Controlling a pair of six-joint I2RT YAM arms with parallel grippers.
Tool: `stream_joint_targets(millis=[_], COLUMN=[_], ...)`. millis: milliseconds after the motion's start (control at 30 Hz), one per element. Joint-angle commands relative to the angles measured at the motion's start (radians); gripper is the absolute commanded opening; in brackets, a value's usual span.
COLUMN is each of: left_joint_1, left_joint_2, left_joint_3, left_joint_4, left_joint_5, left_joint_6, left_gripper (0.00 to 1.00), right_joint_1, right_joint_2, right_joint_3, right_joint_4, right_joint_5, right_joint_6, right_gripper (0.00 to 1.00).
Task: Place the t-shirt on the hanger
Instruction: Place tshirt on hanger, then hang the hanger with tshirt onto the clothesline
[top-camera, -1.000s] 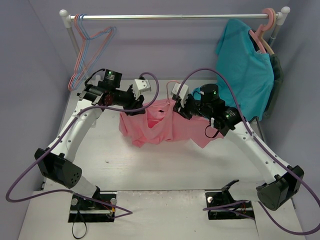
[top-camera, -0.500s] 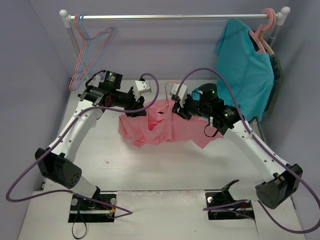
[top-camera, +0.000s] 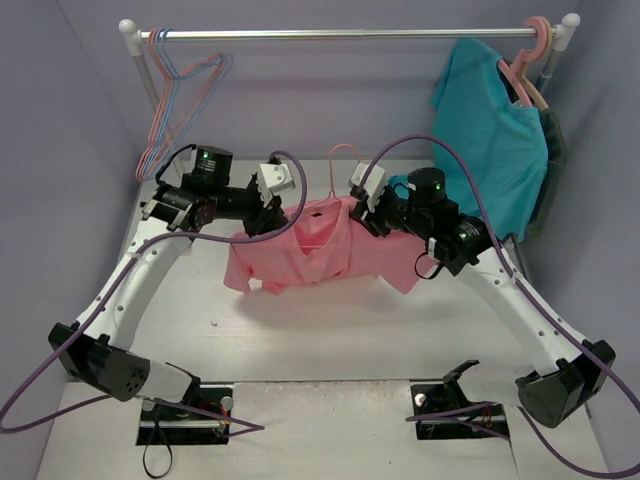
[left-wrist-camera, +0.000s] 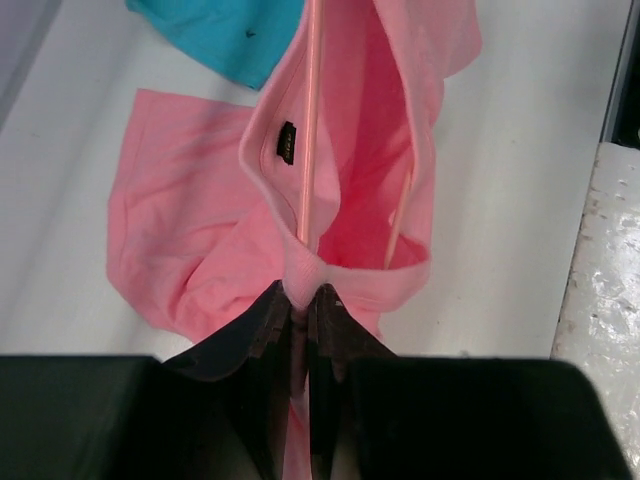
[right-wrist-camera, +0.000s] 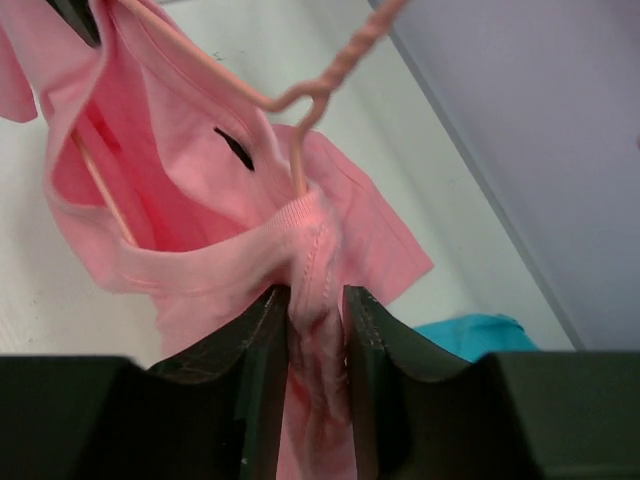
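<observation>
The pink t-shirt (top-camera: 300, 255) hangs between my two grippers above the table. The thin pink hanger (top-camera: 338, 165) sits inside its neck opening, hook sticking up; its wire (left-wrist-camera: 308, 120) runs through the collar, and its twisted hook (right-wrist-camera: 330, 75) shows in the right wrist view. My left gripper (top-camera: 283, 215) is shut on the t-shirt's collar (left-wrist-camera: 300, 270) at one side. My right gripper (top-camera: 362, 215) is opening on the bunched collar (right-wrist-camera: 315, 250) at the other side. The shirt's body and sleeves droop below.
A clothes rail (top-camera: 340, 34) spans the back. Thin blue and pink hangers (top-camera: 170, 90) hang at its left end. A teal t-shirt (top-camera: 490, 140) on a thick pink hanger (top-camera: 535, 45) hangs at its right end. Purple walls close both sides.
Both grippers have moved slightly, keeping the t-shirt off the table. The hanger's hook now stands up clear above the collar. The left arm swung leftward at its base.
</observation>
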Motion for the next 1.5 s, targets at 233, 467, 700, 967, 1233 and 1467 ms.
stream_joint_targets(millis=[233,467,700,967,1233,1467], left_joint_1=[0.007,0.007,0.001,-0.048,-0.067,-0.160], left_joint_2=[-0.156,-0.173,-0.149,-0.135,-0.062,0.067], left_joint_3=[-0.020,0.076,0.314,0.386,0.411,0.550], left_joint_4=[0.211,0.300,0.382,0.383,0.327,0.327], left_joint_5=[-0.077,-0.225,-0.331,-0.338,-0.547,-0.880], left_joint_6=[-0.080,-0.183,-0.242,-0.291,-0.342,-0.341], left_gripper=[0.00,0.00,0.00,0.00,0.00,0.00], right_joint_1=[-0.027,-0.027,-0.027,-0.027,-0.027,-0.027], right_joint_2=[-0.104,-0.159,-0.240,-0.257,-0.274,-0.266], right_joint_3=[-0.015,0.046,0.089,0.092,0.008,-0.021], right_joint_4=[0.020,0.015,0.094,0.121,0.125,0.133], right_joint_5=[0.219,0.332,0.392,0.391,0.385,0.369], right_joint_6=[0.017,0.054,0.071,0.092,0.132,0.150], right_gripper=[0.57,0.70,0.74,0.75,0.75,0.75])
